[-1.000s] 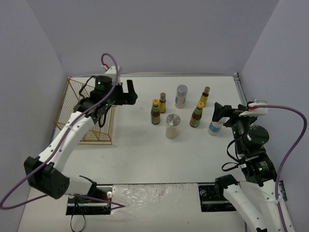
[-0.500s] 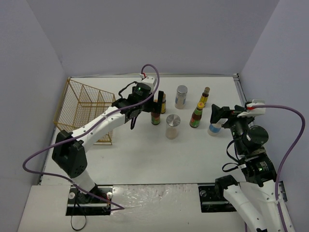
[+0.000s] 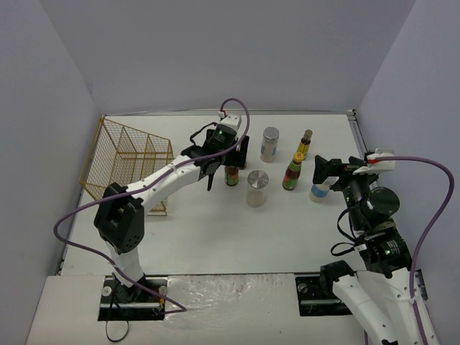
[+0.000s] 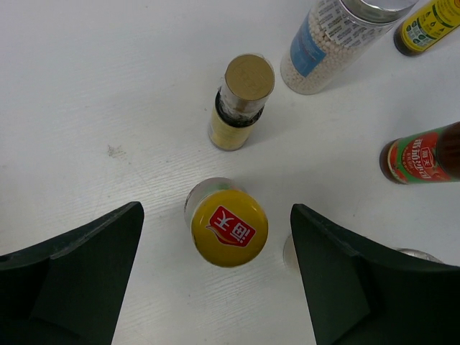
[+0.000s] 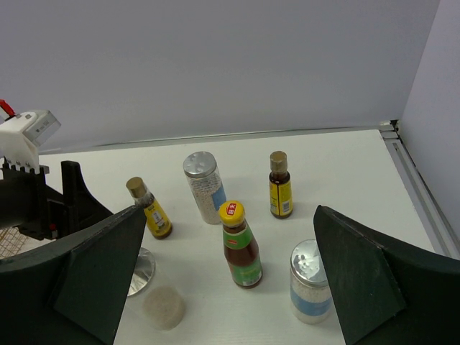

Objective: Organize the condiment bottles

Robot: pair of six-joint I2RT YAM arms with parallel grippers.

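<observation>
Seven condiment bottles stand loose on the white bench (image 3: pixel 215 237) in the overhead view, none of them in the wire rack (image 3: pixel 122 154) at the far left. The left arm reaches across the bench and hangs the left jaws over the left sauce bottle (image 3: pixel 231 176), probably the next one to be lifted. The middle jar (image 3: pixel 257 187) stands near it. The back jar (image 3: pixel 270 143), right slim bottle (image 3: pixel 305 143) and right sauce bottle (image 3: pixel 292 171) are further over. The right jaws wait beside the right jar (image 3: pixel 320 190).

From the left wrist, the left jaws are apart, one finger on either side of the yellow cap, and neither touches it. That straddle looks set for closing on the bottle. The left slim bottle (image 4: pixel 243 100) stands just beyond, outside the gap. A sliver of the middle jar's lid shows beside one finger, so that jar seems the likeliest thing to get knocked.

From the right wrist, the right jaws are wide apart and hold nothing. The right jar stands low between the fingers, nearer one of them, with the right sauce bottle just beside it.
</observation>
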